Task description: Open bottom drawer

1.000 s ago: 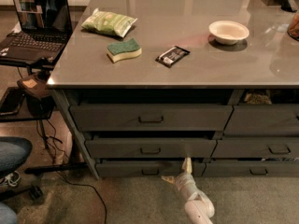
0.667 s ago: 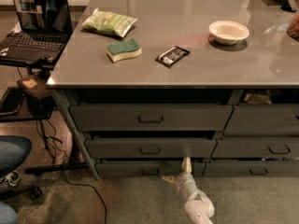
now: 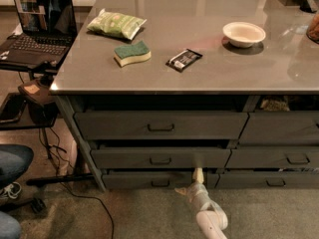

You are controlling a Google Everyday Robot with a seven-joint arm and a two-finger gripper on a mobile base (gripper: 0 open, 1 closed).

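Note:
The bottom drawer is the slim dark grey front at the foot of the left stack, with a small loop handle at its centre. It sits slightly out from the frame, a thin dark gap above it. Two taller grey drawers sit above it. My gripper reaches up from the bottom of the camera view on a white arm. Its tip is at the drawer's upper right edge, to the right of the handle.
The grey counter carries a green chip bag, a green-yellow sponge, a black wrapper and a white bowl. A neighbouring drawer stack is to the right. A laptop stand and cables stand to the left.

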